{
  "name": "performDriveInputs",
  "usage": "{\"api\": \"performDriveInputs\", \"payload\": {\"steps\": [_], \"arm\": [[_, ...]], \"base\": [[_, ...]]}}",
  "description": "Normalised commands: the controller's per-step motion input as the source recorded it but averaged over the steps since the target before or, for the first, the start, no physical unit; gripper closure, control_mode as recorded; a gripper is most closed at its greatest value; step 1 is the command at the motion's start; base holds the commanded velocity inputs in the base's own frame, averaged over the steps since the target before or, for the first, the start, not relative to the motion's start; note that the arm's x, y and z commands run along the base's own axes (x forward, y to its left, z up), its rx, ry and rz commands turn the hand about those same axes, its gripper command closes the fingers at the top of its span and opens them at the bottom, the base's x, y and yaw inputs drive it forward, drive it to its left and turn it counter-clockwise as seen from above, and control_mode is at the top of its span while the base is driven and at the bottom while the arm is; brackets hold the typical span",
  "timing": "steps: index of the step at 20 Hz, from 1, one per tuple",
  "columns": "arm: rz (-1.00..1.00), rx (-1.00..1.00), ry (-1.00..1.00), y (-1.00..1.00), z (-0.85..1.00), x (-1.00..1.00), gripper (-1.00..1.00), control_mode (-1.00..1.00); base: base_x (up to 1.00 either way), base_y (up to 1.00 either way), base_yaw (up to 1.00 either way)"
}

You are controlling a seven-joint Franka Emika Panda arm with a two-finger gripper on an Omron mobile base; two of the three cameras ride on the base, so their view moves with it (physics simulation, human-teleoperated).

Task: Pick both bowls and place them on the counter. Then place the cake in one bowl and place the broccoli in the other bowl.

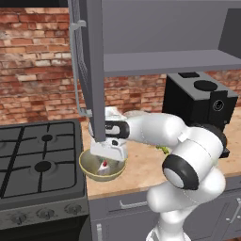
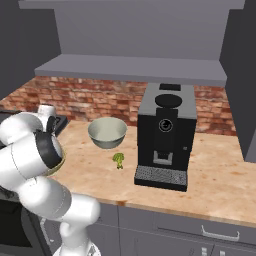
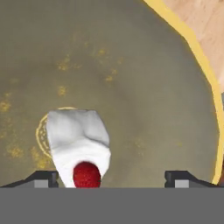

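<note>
The dull yellow-tan bowl (image 1: pixel 111 177) stands on the counter (image 1: pixel 141 172) beside the stove, and its olive inside (image 3: pixel 131 87) spreads across the hand view. The cake (image 3: pixel 81 142), a white wedge with a red cherry, lies on the bowl's floor (image 1: pixel 103 167). My gripper (image 3: pixel 111 177) hangs just above the bowl (image 1: pixel 108 157), open. Its fingertips stand wide apart, and the cake sits close to the left one without being pinched. The grey-green bowl (image 2: pixel 107 132) stands upright farther back on the counter (image 2: pixel 215 185). The broccoli (image 2: pixel 118 159) lies on the wood in front of it.
A black coffee machine (image 2: pixel 165 135) stands right of the grey-green bowl. The black gas stove (image 1: pixel 37 160) borders the yellow-tan bowl on the left. An open grey cabinet door (image 1: pixel 89 70) hangs right above my hand, beside a shelf (image 1: pixel 169 61).
</note>
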Motion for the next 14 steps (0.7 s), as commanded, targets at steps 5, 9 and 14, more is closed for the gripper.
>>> {"api": "performDriveInputs", "payload": {"steps": [5,9,14], "arm": [[-0.08,0.02,-0.06,-0.4,0.67,-0.11,-1.0,-1.0],[-0.13,0.03,-0.11,-0.45,0.72,-0.15,-1.0,-1.0],[-0.26,0.05,-0.06,-0.57,0.49,-0.2,-1.0,-1.0]], "base": [[0.0,0.0,0.0],[0.0,0.0,0.0],[0.0,0.0,0.0]]}}
